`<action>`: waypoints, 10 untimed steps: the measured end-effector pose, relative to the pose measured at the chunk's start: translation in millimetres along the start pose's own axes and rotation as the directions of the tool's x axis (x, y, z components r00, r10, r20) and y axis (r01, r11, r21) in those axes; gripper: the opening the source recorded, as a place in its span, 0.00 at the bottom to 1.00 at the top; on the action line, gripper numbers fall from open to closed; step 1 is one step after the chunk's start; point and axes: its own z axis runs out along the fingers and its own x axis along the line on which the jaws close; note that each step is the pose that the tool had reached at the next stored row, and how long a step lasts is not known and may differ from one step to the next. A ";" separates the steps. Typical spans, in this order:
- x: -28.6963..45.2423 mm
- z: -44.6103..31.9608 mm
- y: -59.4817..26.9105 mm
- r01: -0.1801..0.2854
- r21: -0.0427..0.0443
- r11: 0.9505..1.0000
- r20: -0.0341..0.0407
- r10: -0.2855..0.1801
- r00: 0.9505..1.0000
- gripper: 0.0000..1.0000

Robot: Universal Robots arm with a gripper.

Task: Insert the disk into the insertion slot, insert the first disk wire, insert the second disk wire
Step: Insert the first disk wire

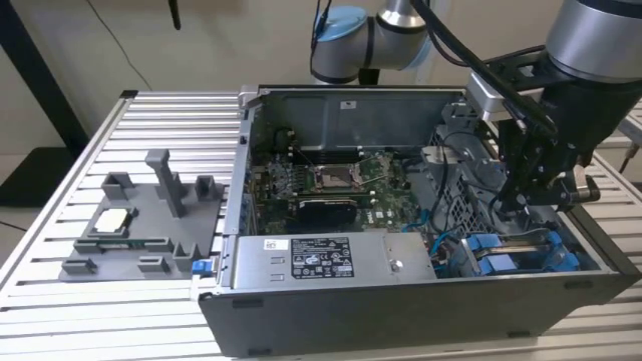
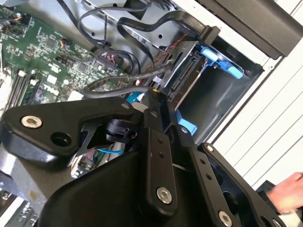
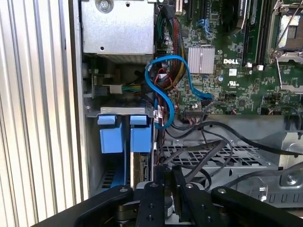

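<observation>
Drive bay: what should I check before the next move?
1. Disk inside bay: ok.
2. Disk fully seated: cannot tell.
3. Black cables plugged into disk: cannot tell.
4. Gripper close to bay: ok.
5. Cables clear of gripper: not ok, they lie right beside it; possible snag.
6. People clear of rig: not ok, a hand is at the edge of the second wrist view.

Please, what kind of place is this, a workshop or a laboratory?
Probably a robotics laboratory or test bench: a robot arm reaches into an open computer case lying on a slotted aluminium table, beside a grey fixture tray.
</observation>
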 end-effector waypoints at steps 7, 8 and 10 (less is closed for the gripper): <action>0.3 6.6 -0.4 0.003 0.000 1.000 -0.024 -0.003 1.000 0.19; 0.3 7.4 -0.7 0.003 0.000 1.000 -0.025 -0.003 1.000 0.19; 0.4 8.5 -2.7 0.005 -0.001 1.000 -0.035 -0.005 0.999 0.19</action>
